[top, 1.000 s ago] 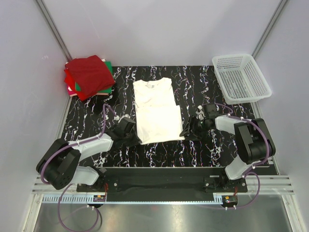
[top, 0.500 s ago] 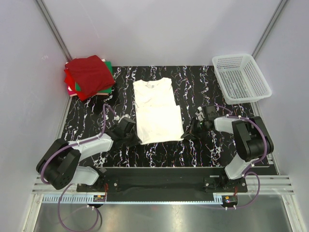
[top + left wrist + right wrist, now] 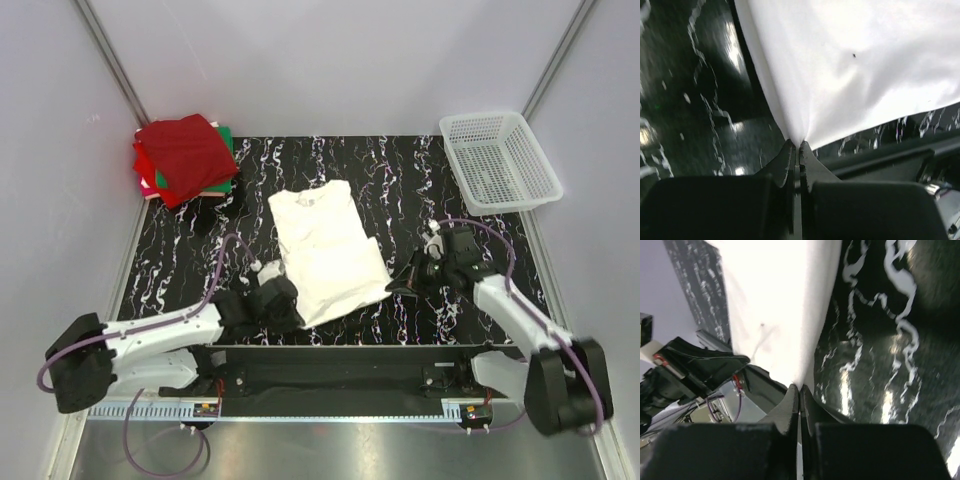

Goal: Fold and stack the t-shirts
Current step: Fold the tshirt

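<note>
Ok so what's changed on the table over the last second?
The right tool has shut on the near right corner of the white t-shirt. The left tool was already shut on the near left corner. Both have pulled back toward the near edge, dragging the shirt that way and skewing it. The folded stack and the basket have not moved.

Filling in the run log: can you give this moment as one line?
left gripper: shut on white t-shirt, near-left corner | right gripper: shut on white t-shirt, near-right corner | folded stack: far left, not touched
</note>
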Available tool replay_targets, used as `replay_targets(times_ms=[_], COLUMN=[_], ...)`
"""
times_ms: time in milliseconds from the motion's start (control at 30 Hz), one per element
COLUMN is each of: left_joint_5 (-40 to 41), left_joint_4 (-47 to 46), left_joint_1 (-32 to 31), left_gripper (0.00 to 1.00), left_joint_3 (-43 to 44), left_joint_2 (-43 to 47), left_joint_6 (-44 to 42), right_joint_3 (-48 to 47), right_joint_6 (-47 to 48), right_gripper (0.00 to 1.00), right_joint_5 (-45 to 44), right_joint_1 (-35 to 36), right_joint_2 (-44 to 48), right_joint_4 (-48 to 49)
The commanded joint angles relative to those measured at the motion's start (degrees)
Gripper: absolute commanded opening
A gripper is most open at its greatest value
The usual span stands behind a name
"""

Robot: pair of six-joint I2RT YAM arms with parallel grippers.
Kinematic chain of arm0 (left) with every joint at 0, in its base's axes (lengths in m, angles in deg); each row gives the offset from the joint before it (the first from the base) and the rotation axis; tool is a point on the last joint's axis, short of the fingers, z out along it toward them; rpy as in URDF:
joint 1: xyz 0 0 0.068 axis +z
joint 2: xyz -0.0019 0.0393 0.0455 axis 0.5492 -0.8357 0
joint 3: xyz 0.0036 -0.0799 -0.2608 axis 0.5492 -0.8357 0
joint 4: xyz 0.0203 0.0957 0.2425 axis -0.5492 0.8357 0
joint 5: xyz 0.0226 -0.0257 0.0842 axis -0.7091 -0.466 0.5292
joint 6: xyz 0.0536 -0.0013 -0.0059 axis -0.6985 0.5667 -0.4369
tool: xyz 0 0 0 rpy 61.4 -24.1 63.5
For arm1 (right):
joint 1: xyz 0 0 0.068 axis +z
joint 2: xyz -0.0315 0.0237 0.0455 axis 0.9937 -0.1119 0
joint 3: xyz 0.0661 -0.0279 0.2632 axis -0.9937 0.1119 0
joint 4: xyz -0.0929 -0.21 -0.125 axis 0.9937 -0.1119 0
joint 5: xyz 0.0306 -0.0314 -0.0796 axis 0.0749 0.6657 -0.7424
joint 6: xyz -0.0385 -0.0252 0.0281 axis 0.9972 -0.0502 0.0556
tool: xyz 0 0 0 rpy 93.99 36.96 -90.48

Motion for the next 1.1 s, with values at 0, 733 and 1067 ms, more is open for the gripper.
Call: replay_targets(times_ms=[0,733,1067], left_joint_5=[7.2,24.3,18.7], left_joint_4=[9.3,42.9,33.6], left_joint_1=[-7.5,-28.8,-13.0], left_gripper=[0.00,0.04,0.06], left_joint_3=[2.4,38.4,31.1], left_joint_2=[4.0,-4.4,2.1], left_joint_6=[10.2,20.7,7.7], right_joint_3=[1.4,-17.0,-20.3], right_joint_6=[-2.0,-4.0,-2.3], right_gripper=[0.00,0.00,0.00], right_joint_5=[0.1,-6.6,-9.2], right_joint_1=[0.4,0.6,0.7], right_joint_2=[11.5,30.8,16.8], right_joint_4=[-11.2,-33.8,-22.2])
